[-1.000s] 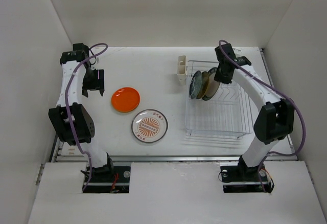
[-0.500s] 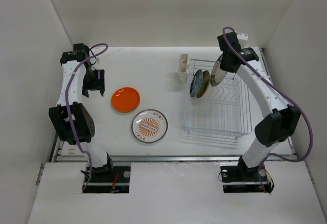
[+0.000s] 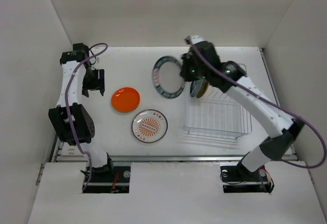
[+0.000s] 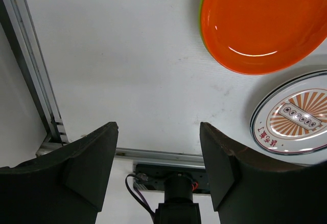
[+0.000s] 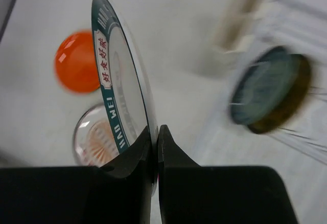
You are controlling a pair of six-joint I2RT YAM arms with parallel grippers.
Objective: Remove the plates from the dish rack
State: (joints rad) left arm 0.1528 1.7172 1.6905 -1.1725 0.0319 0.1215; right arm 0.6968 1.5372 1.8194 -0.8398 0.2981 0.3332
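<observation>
There are five plates, one dish rack [image 3: 219, 117] and two arms. The right end effector [image 3: 186, 73] is pinched shut on the edge of the dark-rimmed plate [image 3: 168, 76], which is up in the air over the bench [image 3: 143, 60]. The plate is held tilted, face up, just to the left of the fingers [image 5: 134, 155]. Two plates stand in the rack just to the right of this end effector: a teal plate [image 3: 194, 88] and a brown plate [image 3: 203, 87], leaning side by side. Two plates lie flat on the bench, well off to its left and nearer the arm bases: the orange plate [image 3: 125, 99] and the sunburst plate [image 3: 149, 126]. The left end effector [image 3: 93, 83] is partly open and holds nothing; the orange plate is just in front of it and to the right, and a thin green edge peeks out from under that plate in the left wrist view. A second ago three plates stood in the rack and the right end effector was down among them. Now the dark-rimmed plate is out of the rack and has gone left. The left arm and the two flat plates have not moved
</observation>
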